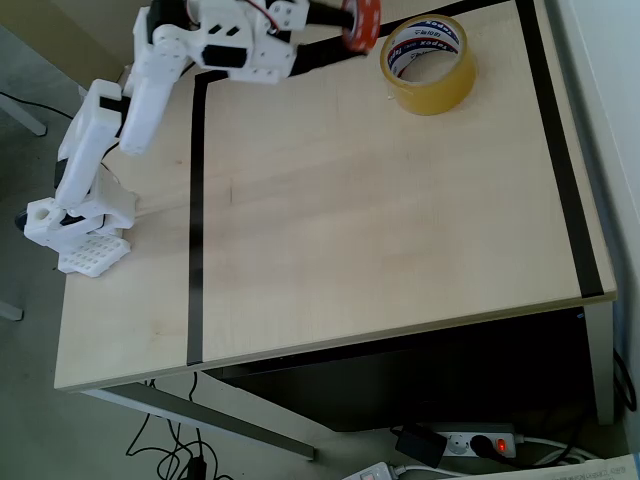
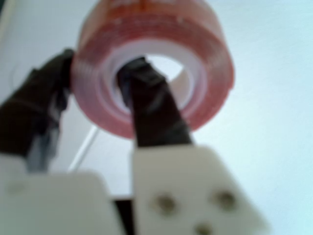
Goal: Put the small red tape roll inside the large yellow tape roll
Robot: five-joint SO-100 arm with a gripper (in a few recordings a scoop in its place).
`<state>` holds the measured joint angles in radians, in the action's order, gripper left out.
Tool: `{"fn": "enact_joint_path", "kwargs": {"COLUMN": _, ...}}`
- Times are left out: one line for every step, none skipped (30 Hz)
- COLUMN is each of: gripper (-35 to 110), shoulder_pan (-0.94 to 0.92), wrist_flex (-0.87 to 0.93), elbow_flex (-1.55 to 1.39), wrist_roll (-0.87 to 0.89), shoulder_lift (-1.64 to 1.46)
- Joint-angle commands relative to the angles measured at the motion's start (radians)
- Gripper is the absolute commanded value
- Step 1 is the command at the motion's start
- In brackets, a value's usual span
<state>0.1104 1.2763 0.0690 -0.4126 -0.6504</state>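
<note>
Between the gripper (image 2: 98,93) fingers sits the small red tape roll (image 2: 156,63), clamped.

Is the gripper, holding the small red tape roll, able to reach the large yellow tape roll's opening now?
Probably yes: the gripper carries the small red tape roll close beside the large yellow tape roll, with nothing between them.

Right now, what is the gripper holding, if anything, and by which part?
The gripper holds the small red tape roll by its wall: one finger through the hole, the other outside.

Wood table (image 1: 350,220) bare; sole obstacle large yellow tape roll (image 1: 430,63) (far corner).
</note>
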Motion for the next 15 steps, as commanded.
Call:
{"fn": "enact_joint_path", "kwargs": {"gripper": 0, "shoulder_pan": 0.043, "wrist_flex": -0.144, "elbow_flex": 0.064, "wrist_roll": -0.018, "shoulder_lift": -0.015}}
{"fn": "enact_joint_path", "kwargs": {"gripper": 0, "shoulder_pan": 0.052, "wrist_flex": -0.164, "elbow_flex": 0.043, "wrist_roll": -0.018, "shoulder_lift": -0.008}}
{"fn": "enact_joint_path", "kwargs": {"gripper": 0, "shoulder_pan": 0.06, "wrist_flex": -0.183, "elbow_flex": 0.026, "wrist_roll": -0.018, "shoulder_lift": 0.005}}
{"fn": "enact_joint_path", "kwargs": {"gripper": 0, "shoulder_pan": 0.066, "wrist_flex": -0.199, "elbow_flex": 0.021, "wrist_roll": -0.018, "shoulder_lift": 0.025}}
{"fn": "enact_joint_path", "kwargs": {"gripper": 0, "shoulder_pan": 0.072, "wrist_flex": -0.215, "elbow_flex": 0.021, "wrist_roll": -0.018, "shoulder_lift": 0.046}}
{"fn": "enact_joint_path", "kwargs": {"gripper": 0, "shoulder_pan": 0.077, "wrist_flex": -0.227, "elbow_flex": 0.021, "wrist_roll": -0.018, "shoulder_lift": 0.066}}
{"fn": "enact_joint_path", "kwargs": {"gripper": 0, "shoulder_pan": 0.081, "wrist_flex": -0.236, "elbow_flex": 0.021, "wrist_roll": -0.018, "shoulder_lift": 0.086}}
{"fn": "enact_joint_path", "kwargs": {"gripper": 0, "shoulder_pan": 0.086, "wrist_flex": -0.244, "elbow_flex": 0.02, "wrist_roll": -0.018, "shoulder_lift": 0.104}}
{"fn": "enact_joint_path", "kwargs": {"gripper": 0, "shoulder_pan": 0.089, "wrist_flex": -0.252, "elbow_flex": 0.015, "wrist_roll": -0.018, "shoulder_lift": 0.118}}
{"fn": "enact_joint_path", "kwargs": {"gripper": 0, "shoulder_pan": 0.092, "wrist_flex": -0.259, "elbow_flex": 0.005, "wrist_roll": -0.018, "shoulder_lift": 0.13}}
{"fn": "enact_joint_path", "kwargs": {"gripper": 0, "shoulder_pan": 0.094, "wrist_flex": -0.265, "elbow_flex": -0.005, "wrist_roll": -0.018, "shoulder_lift": 0.14}}
{"fn": "enact_joint_path", "kwargs": {"gripper": 0, "shoulder_pan": 0.095, "wrist_flex": -0.27, "elbow_flex": -0.015, "wrist_roll": -0.018, "shoulder_lift": 0.149}}
{"fn": "enact_joint_path", "kwargs": {"gripper": 0, "shoulder_pan": 0.097, "wrist_flex": -0.275, "elbow_flex": -0.021, "wrist_roll": -0.018, "shoulder_lift": 0.158}}
{"fn": "enact_joint_path", "kwargs": {"gripper": 0, "shoulder_pan": 0.097, "wrist_flex": -0.276, "elbow_flex": -0.021, "wrist_roll": -0.018, "shoulder_lift": 0.17}}
{"fn": "enact_joint_path", "kwargs": {"gripper": 0, "shoulder_pan": 0.098, "wrist_flex": -0.279, "elbow_flex": -0.021, "wrist_roll": -0.018, "shoulder_lift": 0.184}}
